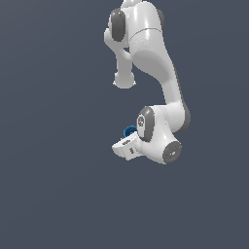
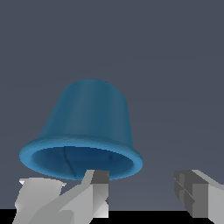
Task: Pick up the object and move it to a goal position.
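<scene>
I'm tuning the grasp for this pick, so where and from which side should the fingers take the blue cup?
Grip the blue cup across its tapered body, just behind the flared rim, one finger per side. Its open mouth faces the open gripper, and the rim is wider than the body. This is a judgement: one fingertip overlaps the rim, so recentre first.

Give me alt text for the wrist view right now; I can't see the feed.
A bright blue cup fills the middle of the wrist view, its wide rim toward the camera. The open gripper shows two grey fingers: one overlaps the rim, the other stands clear to the side. Plain dark grey background.
</scene>
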Motion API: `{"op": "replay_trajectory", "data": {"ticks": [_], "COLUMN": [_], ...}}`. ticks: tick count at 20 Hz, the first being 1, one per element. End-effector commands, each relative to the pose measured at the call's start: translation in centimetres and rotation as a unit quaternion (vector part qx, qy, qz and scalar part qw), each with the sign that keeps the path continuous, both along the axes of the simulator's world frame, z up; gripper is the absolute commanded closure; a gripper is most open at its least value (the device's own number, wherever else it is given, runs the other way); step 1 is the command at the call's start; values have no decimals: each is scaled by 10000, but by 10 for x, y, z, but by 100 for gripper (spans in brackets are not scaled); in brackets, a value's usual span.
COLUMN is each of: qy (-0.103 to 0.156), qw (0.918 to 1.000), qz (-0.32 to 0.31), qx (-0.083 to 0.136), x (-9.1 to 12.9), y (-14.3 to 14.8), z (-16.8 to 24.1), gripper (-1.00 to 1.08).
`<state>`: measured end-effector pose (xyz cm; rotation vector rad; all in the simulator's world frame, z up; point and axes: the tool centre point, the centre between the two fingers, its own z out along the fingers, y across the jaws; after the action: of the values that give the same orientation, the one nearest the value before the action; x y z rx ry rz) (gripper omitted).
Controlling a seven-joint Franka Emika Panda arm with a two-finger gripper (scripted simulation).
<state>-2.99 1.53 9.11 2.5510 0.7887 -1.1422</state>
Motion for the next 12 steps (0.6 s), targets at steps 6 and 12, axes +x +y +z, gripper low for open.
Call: {"op": "replay_trajectory", "data": {"ticks": [6, 12], "qy": [50, 57], "qw": [10000, 10000], "qz": [25, 27], "qx": [-18, -19], "x": [-1, -8], "y": [0, -4], "z": [-1, -7], "gripper": [-20, -20]}}
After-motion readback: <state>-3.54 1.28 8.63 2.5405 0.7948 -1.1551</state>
